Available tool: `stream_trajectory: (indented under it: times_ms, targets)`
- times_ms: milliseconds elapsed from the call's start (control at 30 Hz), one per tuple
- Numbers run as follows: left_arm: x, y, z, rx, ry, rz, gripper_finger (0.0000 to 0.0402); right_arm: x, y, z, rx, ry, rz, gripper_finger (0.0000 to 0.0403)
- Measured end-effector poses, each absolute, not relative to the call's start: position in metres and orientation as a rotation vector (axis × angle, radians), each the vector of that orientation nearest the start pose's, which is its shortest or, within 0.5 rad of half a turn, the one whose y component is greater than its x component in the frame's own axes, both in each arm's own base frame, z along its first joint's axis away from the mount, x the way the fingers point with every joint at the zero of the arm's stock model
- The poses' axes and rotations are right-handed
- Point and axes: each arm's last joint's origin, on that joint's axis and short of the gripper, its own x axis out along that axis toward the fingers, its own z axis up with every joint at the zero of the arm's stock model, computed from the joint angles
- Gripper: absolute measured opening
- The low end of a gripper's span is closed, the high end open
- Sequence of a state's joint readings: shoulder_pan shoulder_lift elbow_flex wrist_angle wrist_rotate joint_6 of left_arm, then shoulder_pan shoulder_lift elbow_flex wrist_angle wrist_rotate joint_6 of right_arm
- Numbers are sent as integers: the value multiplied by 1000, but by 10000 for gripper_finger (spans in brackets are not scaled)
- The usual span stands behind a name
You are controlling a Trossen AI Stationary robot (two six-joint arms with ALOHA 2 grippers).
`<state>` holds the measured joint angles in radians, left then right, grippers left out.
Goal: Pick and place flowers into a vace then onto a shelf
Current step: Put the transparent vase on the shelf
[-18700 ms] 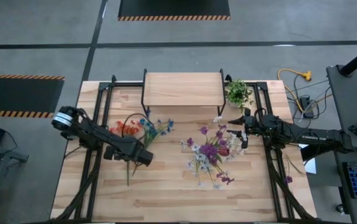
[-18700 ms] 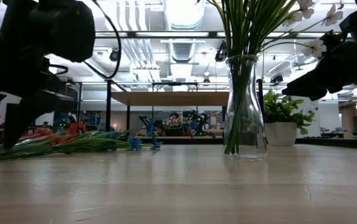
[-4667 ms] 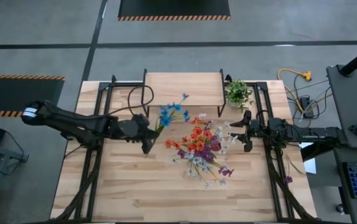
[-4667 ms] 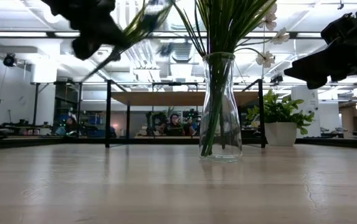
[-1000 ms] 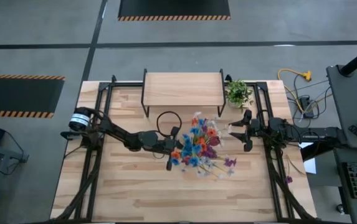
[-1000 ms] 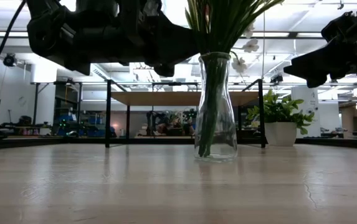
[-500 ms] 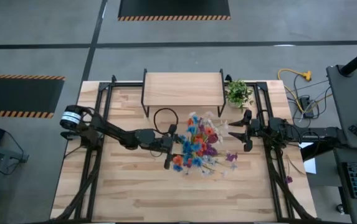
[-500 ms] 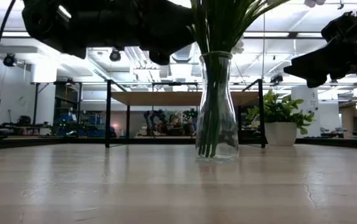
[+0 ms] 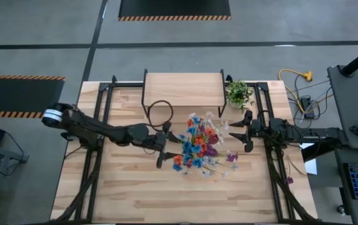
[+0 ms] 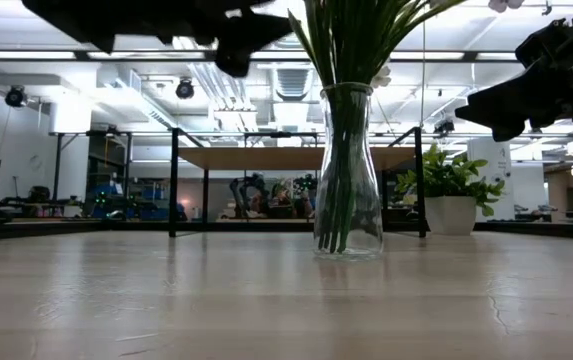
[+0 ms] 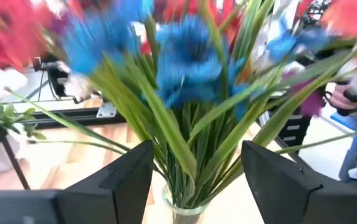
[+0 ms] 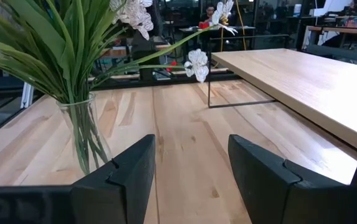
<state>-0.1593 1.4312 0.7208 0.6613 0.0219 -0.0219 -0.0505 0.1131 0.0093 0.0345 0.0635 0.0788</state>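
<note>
Where the wood-plank worktop (image 9: pixel 135 194) fills the high view, the shelf (image 9: pixel 182 89) stands at its far edge, bare, on thin black legs. In the low view the shelf (image 10: pixel 266 157) shows as a thin board edge on black legs behind the vase.

The flowers (image 9: pixel 197 147) stand bunched near the centre of the worktop. From above their blossoms hide the vase completely. In the low view the stems (image 10: pixel 346 150) are cut off by the upper frame edge, so only a few white blossoms can be seen there. In the left wrist view the blossoms (image 11: pixel 184 59) are smeared and partly out of frame.

The vase (image 10: pixel 347 172) stands upright on the worktop, stems inside it. Only its rim (image 11: pixel 179 210) shows in the left wrist view.

The left claw (image 9: pixel 164 150) sits just beside the bouquet on its left side. Its fingers (image 11: pixel 119 180) are spread wide and hold nothing. They flank the vase mouth without touching it.

The right claw (image 9: pixel 246 132) waits to the right of the flowers, near them. Its fingers (image 12: pixel 125 174) are parted and empty.

A small potted plant (image 9: pixel 238 93) stands beside the shelf's right end.
</note>
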Motion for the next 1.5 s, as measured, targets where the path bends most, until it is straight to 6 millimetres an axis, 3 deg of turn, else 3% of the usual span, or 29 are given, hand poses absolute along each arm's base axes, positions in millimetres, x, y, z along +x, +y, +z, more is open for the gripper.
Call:
stream_trajectory:
  times_ms: [467, 633, 767, 967, 1333, 1500]
  targets:
    - [228, -37, 295, -14, 71, -154, 226, 104, -7, 161, 78, 64, -117, 194]
    - [196, -27, 276, -10, 65, -11, 226, 104, -7, 161, 78, 64, -117, 194]
    - [171, -23, 259, -30, 3, 9, 221, 104, -7, 161, 78, 64, -117, 194]
    - [139, -16, 233, -59, -53, 53, 171, 104, -7, 161, 78, 62, -116, 194]
    - [125, -13, 192, -40, 9, 83, 12, 104, -7, 161, 76, 61, -116, 194]
    - [119, -12, 189, -41, -12, 77, 5, 104, -7, 162, 99, 56, -114, 194]
